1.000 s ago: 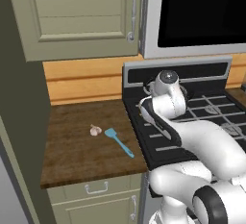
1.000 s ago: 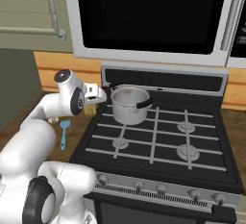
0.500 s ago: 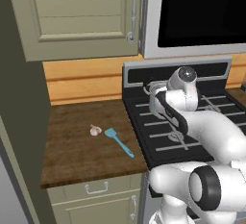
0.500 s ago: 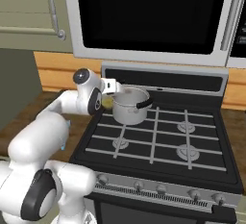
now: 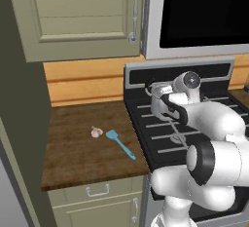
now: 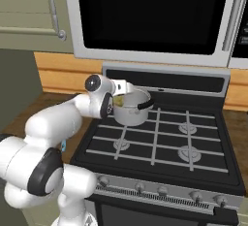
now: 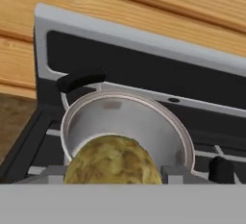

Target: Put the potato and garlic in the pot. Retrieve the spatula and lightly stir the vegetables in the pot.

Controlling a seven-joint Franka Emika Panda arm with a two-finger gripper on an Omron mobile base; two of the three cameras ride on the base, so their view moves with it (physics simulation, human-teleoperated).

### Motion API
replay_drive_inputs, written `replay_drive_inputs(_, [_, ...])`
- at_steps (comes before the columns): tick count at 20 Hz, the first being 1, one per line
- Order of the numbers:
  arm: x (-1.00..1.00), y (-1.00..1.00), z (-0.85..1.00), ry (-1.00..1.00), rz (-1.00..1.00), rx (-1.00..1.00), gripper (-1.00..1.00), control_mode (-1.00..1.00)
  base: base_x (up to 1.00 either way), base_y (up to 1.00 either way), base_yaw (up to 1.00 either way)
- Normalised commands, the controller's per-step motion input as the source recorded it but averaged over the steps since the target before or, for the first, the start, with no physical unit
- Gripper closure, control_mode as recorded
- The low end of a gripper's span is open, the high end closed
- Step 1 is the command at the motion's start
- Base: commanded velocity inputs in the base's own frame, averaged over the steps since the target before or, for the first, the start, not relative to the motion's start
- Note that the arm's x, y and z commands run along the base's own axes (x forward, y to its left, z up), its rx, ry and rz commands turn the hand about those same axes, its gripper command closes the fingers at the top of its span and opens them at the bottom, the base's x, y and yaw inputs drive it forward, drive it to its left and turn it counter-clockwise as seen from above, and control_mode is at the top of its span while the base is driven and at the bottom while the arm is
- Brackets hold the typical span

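Observation:
My gripper [image 7: 113,174] is shut on the lumpy yellowish-tan potato [image 7: 112,159], which it holds at the near rim of the shiny steel pot [image 7: 126,116]. In the right base view the gripper [image 6: 119,98] reaches to the pot [image 6: 131,115] on the stove's back left burner, with the potato [image 6: 117,102] at the rim. The pale garlic [image 5: 96,132] lies on the wooden counter [image 5: 73,158]. Just to its right lies the light-blue spatula [image 5: 120,143]. The arm covers most of the pot [image 5: 158,107] in the left base view.
The black stove [image 6: 160,142] has several burners with grates and a raised back panel [image 7: 144,69] behind the pot. A microwave [image 6: 145,16] hangs above it. A wall cabinet [image 5: 82,16] is over the counter, and a tall panel [image 5: 19,123] closes its left side.
The arm has swung right from the counter side across the stove, carrying the potato up to the pot. The garlic and spatula have stayed put.

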Motion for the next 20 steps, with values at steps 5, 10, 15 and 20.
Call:
replay_drive_inputs(5, [0.71,-0.19,-0.02,0.00,-0.04,0.00,1.00,-1.00,0.00,0.00,0.00])
replay_drive_inputs(10, [0.80,-0.26,-0.19,0.02,-0.06,0.00,1.00,-1.00,0.00,0.00,0.00])
replay_drive_inputs(15, [0.68,-0.32,-0.53,0.09,-0.06,0.00,1.00,-1.00,0.00,0.00,0.00])
replay_drive_inputs(20, [0.61,-0.10,-0.39,0.05,-0.03,0.00,1.00,-1.00,0.00,0.00,0.00])
